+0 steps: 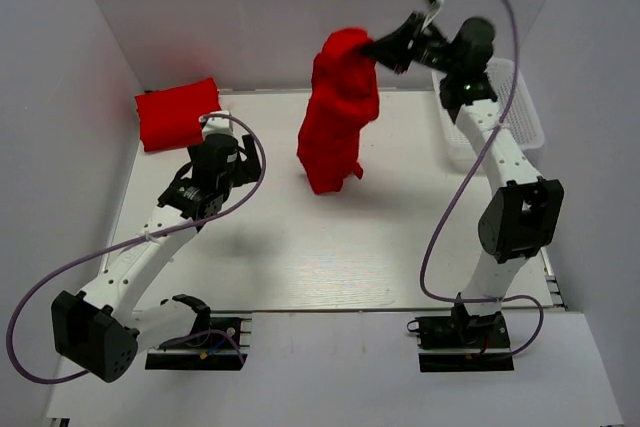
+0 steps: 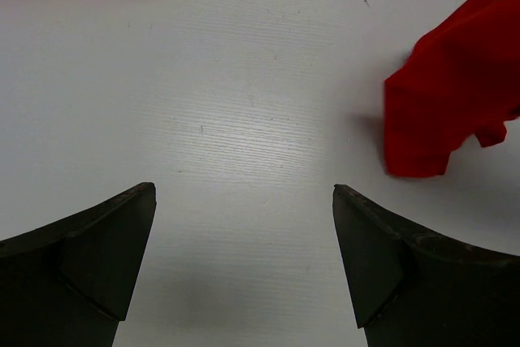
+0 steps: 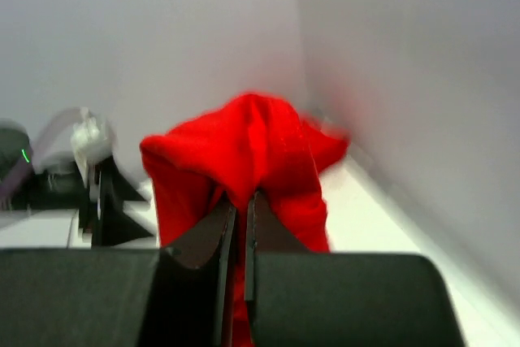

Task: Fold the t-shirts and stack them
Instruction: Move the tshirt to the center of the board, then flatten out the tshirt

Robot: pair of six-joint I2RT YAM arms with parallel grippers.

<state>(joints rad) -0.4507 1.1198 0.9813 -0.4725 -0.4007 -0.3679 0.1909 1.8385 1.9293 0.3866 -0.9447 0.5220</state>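
Lying at the back-left corner of the table [image 1: 300,267] is 1 folded t-shirt [image 1: 177,114], and just in front of it the left gripper [image 2: 244,193] hovers well above bare tabletop, jaws spread wide and holding nothing. Near the middle another t-shirt [image 1: 338,117] hangs bunched, its lower end at or just above the surface, I cannot tell which, pinched at its top by the right gripper [image 1: 375,47], whose jaws are pressed together on the cloth. Farthest right, a white mesh basket [image 1: 520,112] sits at the table's back-right edge.
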